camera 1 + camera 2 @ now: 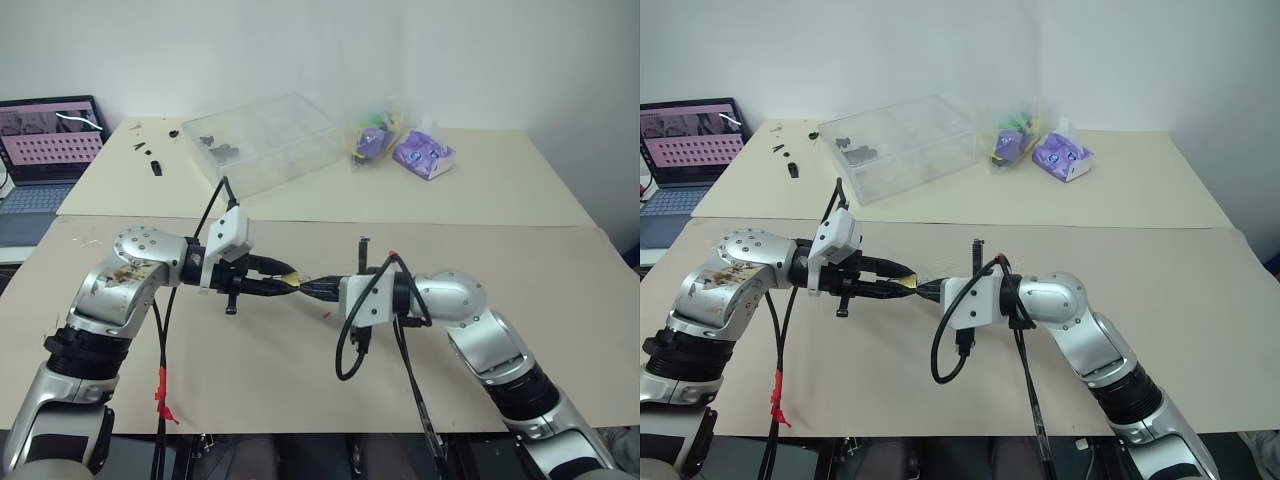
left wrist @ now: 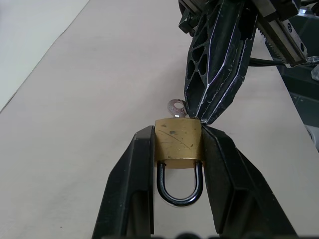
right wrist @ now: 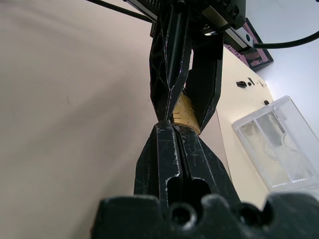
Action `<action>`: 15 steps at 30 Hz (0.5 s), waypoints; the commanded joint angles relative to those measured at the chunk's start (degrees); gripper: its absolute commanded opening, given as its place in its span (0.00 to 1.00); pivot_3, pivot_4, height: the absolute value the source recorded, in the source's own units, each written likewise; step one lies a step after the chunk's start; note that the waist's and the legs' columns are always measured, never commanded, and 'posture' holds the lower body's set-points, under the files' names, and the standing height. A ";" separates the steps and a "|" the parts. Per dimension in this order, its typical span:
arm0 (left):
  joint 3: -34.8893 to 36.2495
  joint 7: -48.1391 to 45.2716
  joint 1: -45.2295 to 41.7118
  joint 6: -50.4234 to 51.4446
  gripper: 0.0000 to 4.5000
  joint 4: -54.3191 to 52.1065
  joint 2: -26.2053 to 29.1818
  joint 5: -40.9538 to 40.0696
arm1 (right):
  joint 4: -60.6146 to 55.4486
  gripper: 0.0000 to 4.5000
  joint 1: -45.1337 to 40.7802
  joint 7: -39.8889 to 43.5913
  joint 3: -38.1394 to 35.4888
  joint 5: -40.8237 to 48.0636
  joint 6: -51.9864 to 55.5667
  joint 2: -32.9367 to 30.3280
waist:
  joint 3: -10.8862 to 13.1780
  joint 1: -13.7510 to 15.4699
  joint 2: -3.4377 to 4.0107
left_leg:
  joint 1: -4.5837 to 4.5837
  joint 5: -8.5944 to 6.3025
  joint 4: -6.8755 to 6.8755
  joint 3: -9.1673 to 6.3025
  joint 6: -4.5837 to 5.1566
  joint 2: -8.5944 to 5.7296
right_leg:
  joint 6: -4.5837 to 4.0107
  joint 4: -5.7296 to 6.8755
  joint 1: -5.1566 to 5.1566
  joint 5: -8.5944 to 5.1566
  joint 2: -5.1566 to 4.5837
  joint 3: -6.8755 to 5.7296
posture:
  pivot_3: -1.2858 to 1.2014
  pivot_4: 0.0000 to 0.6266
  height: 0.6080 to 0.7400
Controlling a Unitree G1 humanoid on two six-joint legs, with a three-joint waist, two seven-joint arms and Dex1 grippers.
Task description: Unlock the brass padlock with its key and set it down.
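Note:
The brass padlock (image 2: 178,139), a small gold body with a silver shackle (image 2: 179,191) looping toward the wrist, is clamped between the two fingers of my left gripper (image 2: 178,132). It is held above the table's middle (image 1: 289,275). The key's silver head (image 2: 175,106) sticks out of the padlock's far end. My right gripper (image 1: 305,288) comes from the opposite side, tip to tip with the left one. Its fingers (image 2: 214,74) are shut together beside the key at the padlock's end. In the right wrist view the padlock (image 3: 185,113) shows just past my shut right gripper (image 3: 167,125).
A clear plastic box (image 1: 265,140) sits at the back centre of the tan table (image 1: 500,200). Purple packets (image 1: 422,153) lie to its right. Small black parts (image 1: 155,165) and a laptop (image 1: 45,150) are at the back left. A red speck (image 1: 323,314) lies below the grippers.

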 commanded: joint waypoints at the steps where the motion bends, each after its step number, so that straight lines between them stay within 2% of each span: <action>1: 1.79 0.06 -0.51 0.48 0.19 -2.26 0.58 -1.59 | 0.10 0.01 0.48 -0.20 -2.81 -0.38 -0.46 -2.62 | 0.00 0.00 0.00 | 0.00 0.00 0.00 0.00 0.00 0.00 | 0.00 0.00 0.00 0.00 0.00 0.00 | 0.52 0.24 1.00; 5: 2.30 0.10 -0.36 1.08 0.19 -2.67 1.17 -1.95 | -1.86 0.01 2.58 -1.69 -4.11 -1.09 -1.21 -4.32 | 0.00 0.09 0.00 | -0.01 0.00 0.00 0.00 0.00 0.00 | 0.02 -0.01 -0.01 -0.02 0.00 0.00 | 0.52 0.24 1.00; 9: 2.69 -0.91 -1.09 2.31 0.19 -2.81 2.74 -2.80 | -1.87 0.01 4.80 -5.20 -5.05 -4.76 -6.59 -5.61 | 0.00 -0.11 0.00 | -0.01 0.00 0.00 0.01 0.00 0.00 | 0.15 -0.01 -0.02 -0.10 0.00 0.00 | 0.52 0.24 1.00; 12: 3.10 -0.91 -2.48 4.52 0.19 -2.13 3.47 -3.97 | -0.30 0.01 5.90 -10.21 -6.32 -9.33 -12.74 -6.59 | 0.00 -0.03 -0.01 | -0.01 0.00 0.00 0.01 0.00 0.00 | 0.18 0.00 -0.02 -0.12 0.00 0.00 | 0.52 0.24 1.00; 15: 4.01 -1.02 -3.90 8.67 0.19 -1.60 3.55 -6.62 | 2.71 0.01 5.91 -17.13 -6.31 -17.94 -22.41 -8.64 | 0.01 -0.03 -0.01 | -0.01 0.00 0.00 0.02 0.00 -0.01 | 0.20 -0.01 -0.03 -0.14 -0.01 0.00 | 0.52 0.24 1.00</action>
